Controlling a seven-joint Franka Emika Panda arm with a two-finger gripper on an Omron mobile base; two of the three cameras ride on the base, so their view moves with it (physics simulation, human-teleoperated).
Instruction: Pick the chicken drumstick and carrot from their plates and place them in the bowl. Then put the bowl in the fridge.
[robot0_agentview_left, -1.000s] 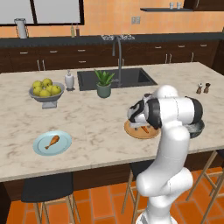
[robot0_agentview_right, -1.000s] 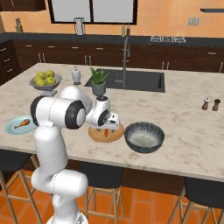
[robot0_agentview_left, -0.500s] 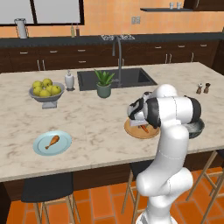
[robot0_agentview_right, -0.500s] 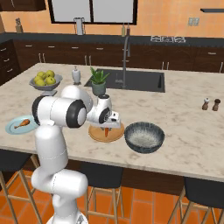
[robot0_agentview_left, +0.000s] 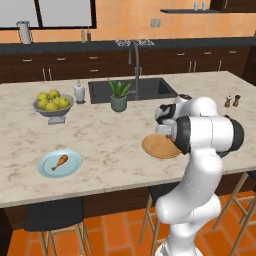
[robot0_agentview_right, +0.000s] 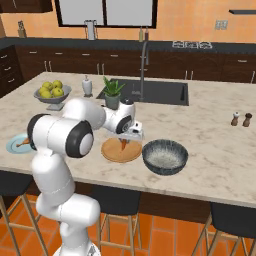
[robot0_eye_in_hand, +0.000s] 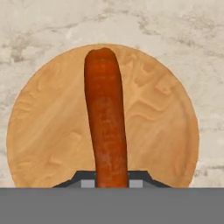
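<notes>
while the gripper works at the wooden plate, the counter reads as follows, left to right in the right base view.
blue plate (robot0_agentview_right: 14, 145): far left near the counter's front edge; the chicken drumstick (robot0_agentview_left: 60, 161) lies on it untouched, so that half of the task looks undone.
fruit bowl (robot0_agentview_right: 51, 94): behind and right of the blue plate, well apart from the work.
potted plant (robot0_agentview_right: 113, 93): beside the sink, behind the arm's wrist.
wooden plate (robot0_agentview_right: 121, 150): mid-counter, just left of the bowl; it serves as the carrot's pickup spot.
carrot (robot0_eye_in_hand: 106, 117): lengthwise over the plate's middle, blunt end pointing away from the hand; near end runs between the finger tips.
gripper (robot0_agentview_right: 131, 136): poised directly above the wooden plate, pointing down; jaws drawn in narrow about the carrot's near end, apparently holding it, though firm contact cannot be confirmed.
bowl (robot0_agentview_right: 165, 156): immediately right of the wooden plate, pale inside empty; its closeness keeps the transfer short.
shakers (robot0_agentview_right: 241, 119): far right, clear of the route.
</notes>
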